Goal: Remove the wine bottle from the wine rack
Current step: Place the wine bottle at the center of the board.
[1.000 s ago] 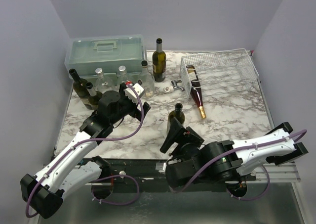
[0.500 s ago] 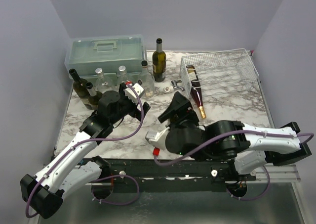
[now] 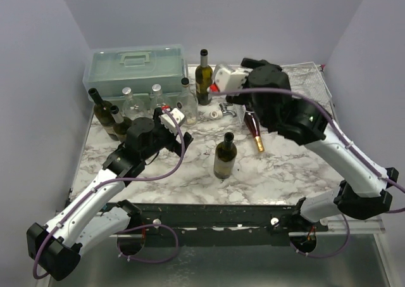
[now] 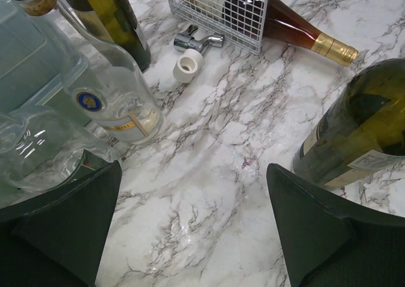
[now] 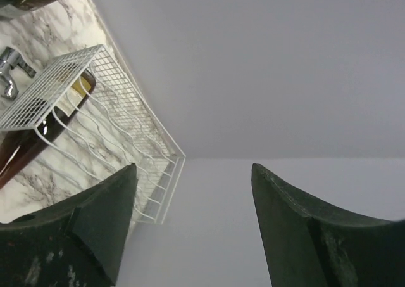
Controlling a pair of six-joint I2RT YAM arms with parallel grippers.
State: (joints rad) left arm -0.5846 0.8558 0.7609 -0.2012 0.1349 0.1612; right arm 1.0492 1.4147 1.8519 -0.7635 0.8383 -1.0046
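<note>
wine rack (image 4: 221,11): white wire metal | wine bottle (image 4: 288,28): glossy glass | table (image 4: 209,198): polished marble

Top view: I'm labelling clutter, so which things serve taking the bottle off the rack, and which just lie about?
Job in hand:
- rack
- bottle lying in it, neck sticking out
- right gripper, open

Lying about:
- toolbox
- green bottle mid-table
- clear bottle
- white cap
- metal stopper

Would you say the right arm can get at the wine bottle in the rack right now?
Probably yes: the right gripper is open above the wine rack, and the wine bottle pokes its neck out of the near end, uncovered; the gripper would need tilting down.
</note>
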